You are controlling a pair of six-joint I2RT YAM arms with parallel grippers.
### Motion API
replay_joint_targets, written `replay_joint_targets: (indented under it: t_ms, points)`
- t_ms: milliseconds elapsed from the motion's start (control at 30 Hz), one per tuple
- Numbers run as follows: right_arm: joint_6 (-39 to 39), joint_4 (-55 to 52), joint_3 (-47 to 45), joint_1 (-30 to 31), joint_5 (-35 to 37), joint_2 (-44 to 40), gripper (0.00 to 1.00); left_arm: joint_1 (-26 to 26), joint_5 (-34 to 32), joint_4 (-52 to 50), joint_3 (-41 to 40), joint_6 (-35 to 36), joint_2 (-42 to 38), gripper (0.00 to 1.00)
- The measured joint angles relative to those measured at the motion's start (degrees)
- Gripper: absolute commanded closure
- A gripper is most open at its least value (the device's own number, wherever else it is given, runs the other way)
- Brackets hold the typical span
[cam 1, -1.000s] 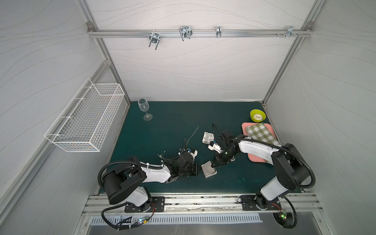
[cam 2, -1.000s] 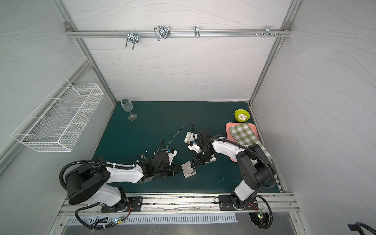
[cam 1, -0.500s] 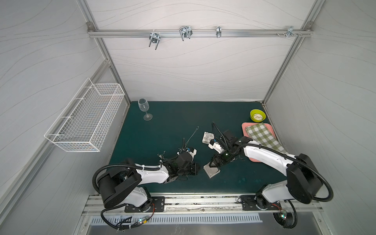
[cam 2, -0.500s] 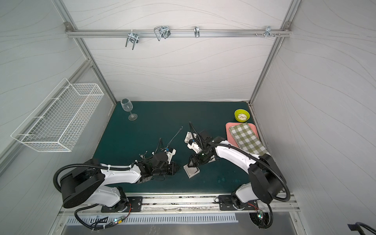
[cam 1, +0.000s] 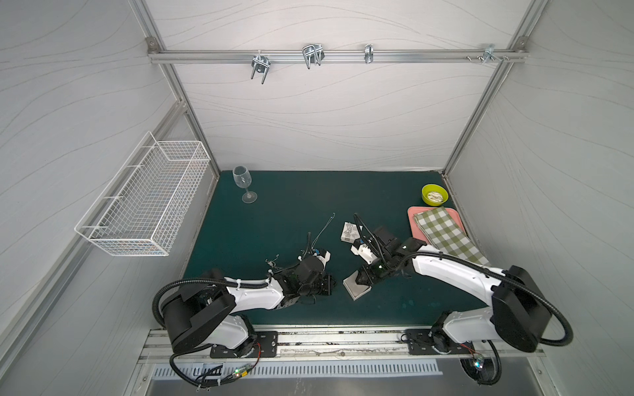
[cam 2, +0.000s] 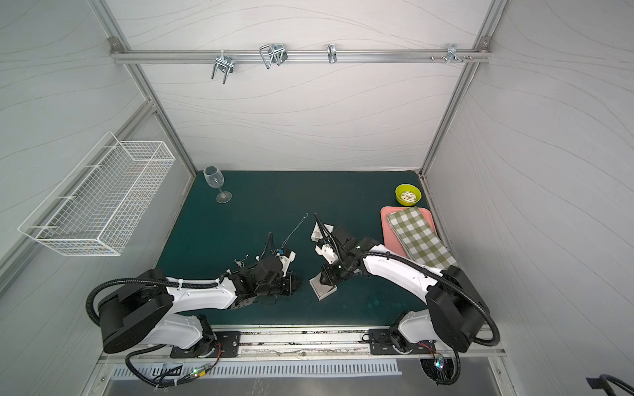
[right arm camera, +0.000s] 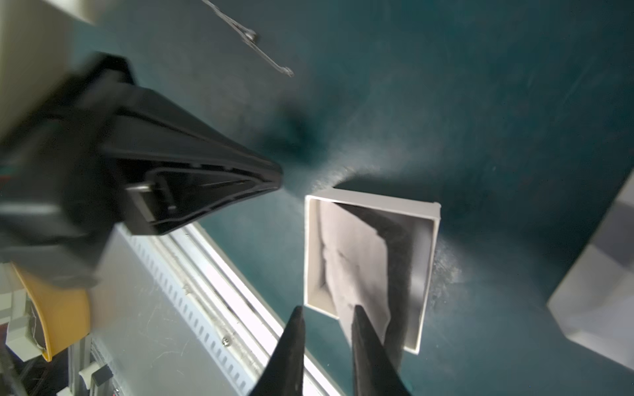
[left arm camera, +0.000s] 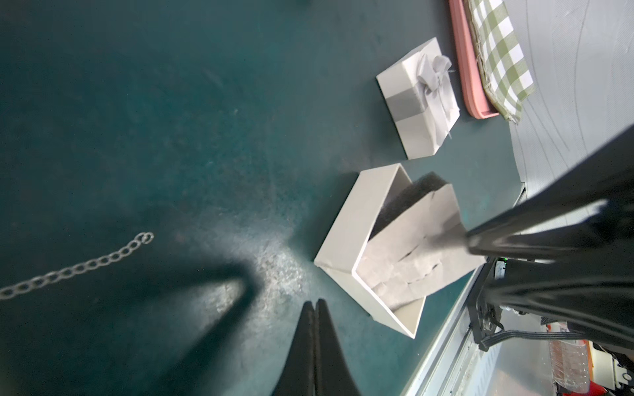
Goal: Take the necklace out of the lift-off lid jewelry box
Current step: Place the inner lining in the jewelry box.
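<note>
A: What sits nearest the front rail?
B: The open white square cardboard box base (left arm camera: 343, 236). The right gripper (right arm camera: 327, 307) is over it, fingers slightly apart, 1 against the tilted grey card insert (left arm camera: 404, 253).
A: And the left gripper (left arm camera: 315, 303)?
B: Fingers pressed together, beside the box. Beyond it, the silver chain necklace (left arm camera: 79, 267) lies on the dark green mat (cam 1: 291, 205), outside the box. Farther off are the white ribboned lid (left arm camera: 411, 103), the pink plastic tray (cam 1: 410, 214) and the clear wine glass (cam 1: 241, 178).

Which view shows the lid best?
The left wrist view: the whole lid shows close and sharp, bow included. The right wrist view catches only a blurred part at the picture's edge; in both top views it is small, without detail.
</note>
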Motion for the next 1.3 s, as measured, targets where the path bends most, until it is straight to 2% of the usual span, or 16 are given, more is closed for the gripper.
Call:
replay_joint_targets:
  t_ms: [133, 300, 367, 533, 633, 667, 800, 1000, 1167, 1300]
  points:
    - [0.61, 3.72, -3.39, -0.02, -0.46, 3.69, 0.75, 0.0, 0.76, 1.05, 0.0, -0.2, 1.46, 1.0]
    - [2.19, 8.22, -4.85, -0.31, -2.47, 6.58, 0.68, 0.0, 1.73, 2.12, 0.0, -0.22, 3.67, 1.0]
    - [2.78, 9.49, -4.85, -0.31, -3.1, 6.75, 0.66, 0.0, 1.84, 2.19, 0.02, -0.22, 4.42, 1.0]
    - [3.72, 10.12, -4.0, -0.35, -3.08, 6.05, 0.53, 0.09, 1.88, 2.19, 1.18, -0.02, 5.16, 1.0]
    - [4.09, 9.4, -3.56, -0.35, -1.42, 3.15, 0.52, 0.48, 1.9, 2.27, 2.25, 0.2, 5.16, 1.0]
    - [4.13, 9.25, -3.45, -0.35, -0.83, 2.01, 0.53, 0.57, 1.9, 2.27, 2.47, 0.24, 5.16, 1.0]
    - [4.57, 9.73, -3.39, -0.35, 1.64, -1.77, 0.69, 1.03, 1.99, 2.25, 2.62, 0.35, 5.16, 1.0]
    - [5.66, 15.02, -5.14, -0.15, 2.56, 0.92, 0.81, 1.31, 2.73, 2.34, 3.63, 0.42, 6.67, 1.0]
    - [6.23, 19.91, -6.58, 1.14, 3.48, 6.47, 0.86, 1.64, 3.3, 3.93, 3.89, 0.33, 8.39, 1.0]
    - [6.67, 22.71, -6.05, 1.42, 3.65, 9.25, 0.86, 2.58, 3.8, 4.39, 4.22, 0.26, 9.31, 1.0]
